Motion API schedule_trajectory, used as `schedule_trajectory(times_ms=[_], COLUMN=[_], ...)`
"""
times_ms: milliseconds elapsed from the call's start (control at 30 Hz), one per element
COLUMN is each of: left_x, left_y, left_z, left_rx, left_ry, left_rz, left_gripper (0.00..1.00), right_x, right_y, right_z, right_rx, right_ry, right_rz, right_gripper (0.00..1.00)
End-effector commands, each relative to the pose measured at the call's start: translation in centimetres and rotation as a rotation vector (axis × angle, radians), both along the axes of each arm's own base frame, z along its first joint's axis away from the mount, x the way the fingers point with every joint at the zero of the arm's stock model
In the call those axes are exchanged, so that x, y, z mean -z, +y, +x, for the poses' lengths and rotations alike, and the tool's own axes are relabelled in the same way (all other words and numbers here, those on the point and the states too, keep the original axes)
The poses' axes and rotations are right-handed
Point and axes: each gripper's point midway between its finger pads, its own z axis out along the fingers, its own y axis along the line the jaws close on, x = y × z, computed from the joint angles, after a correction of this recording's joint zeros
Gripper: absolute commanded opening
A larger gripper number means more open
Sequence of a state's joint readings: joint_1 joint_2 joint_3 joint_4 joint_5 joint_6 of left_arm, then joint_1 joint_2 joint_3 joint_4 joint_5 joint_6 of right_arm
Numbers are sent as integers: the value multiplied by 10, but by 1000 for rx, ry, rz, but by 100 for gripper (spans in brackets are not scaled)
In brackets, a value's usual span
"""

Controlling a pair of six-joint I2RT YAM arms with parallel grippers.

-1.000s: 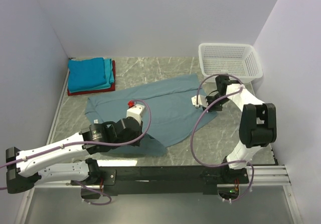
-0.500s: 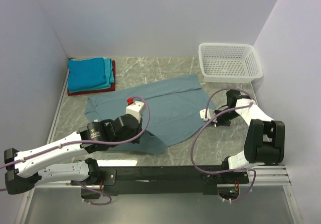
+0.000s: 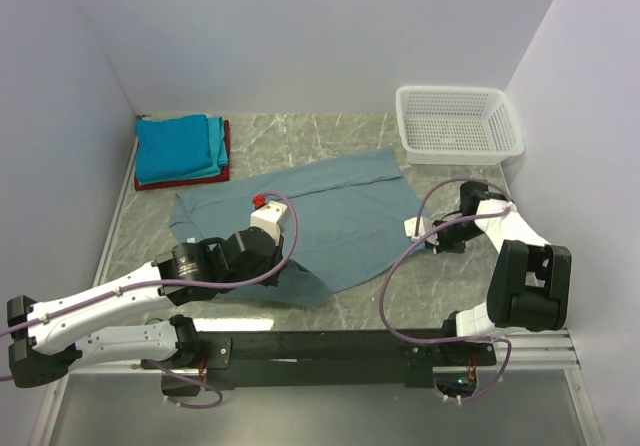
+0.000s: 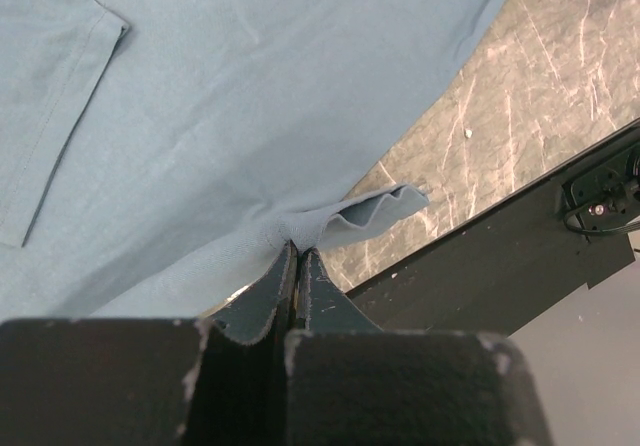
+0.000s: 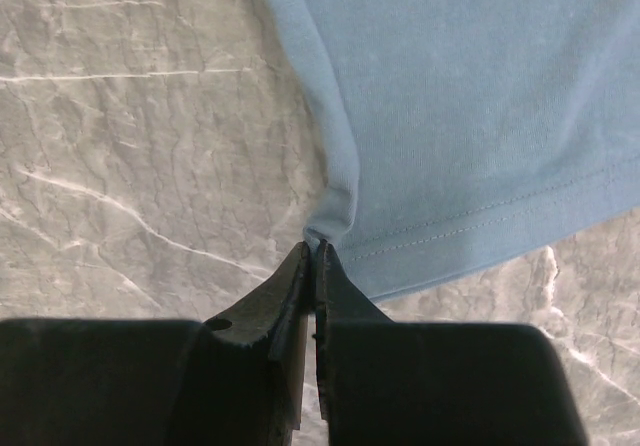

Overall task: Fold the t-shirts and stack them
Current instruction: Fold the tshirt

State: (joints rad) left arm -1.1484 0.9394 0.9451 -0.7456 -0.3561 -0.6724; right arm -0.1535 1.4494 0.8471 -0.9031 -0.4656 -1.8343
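Observation:
The large grey-blue t-shirt lies spread on the marble table, partly drawn together. My left gripper is shut on a bunched fold at its near edge; in the top view it sits at the shirt's near left part. My right gripper is shut on the hem corner of the shirt and sits at the shirt's right edge. A folded stack stands at the back left: bright blue on top, then teal, with red underneath.
A white mesh basket stands at the back right. The black mounting rail runs along the near table edge and shows in the left wrist view. Walls close in the left, back and right sides.
My right gripper has moved right and nearer, drawing the shirt's right edge with it. The left arm has shifted only slightly, still holding the cloth.

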Motion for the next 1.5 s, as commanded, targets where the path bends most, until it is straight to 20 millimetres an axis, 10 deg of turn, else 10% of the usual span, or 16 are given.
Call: schedule_trajectory(times_ms=[0,800,1467], left_x=[-19,-15,-15], left_y=[-4,-8,16], left_z=[2,8,57], left_rx=[13,11,-114], left_ry=[-30,-40,-97], left_rz=[-47,-37,-57], left_gripper=[0,0,0], right_x=[-9,-13,-19], right_y=[0,10,42], right_z=[10,38,81], right_rx=[9,81,265], right_ry=[-34,-17,-42], right_rz=[21,107,152], right_gripper=[0,0,0])
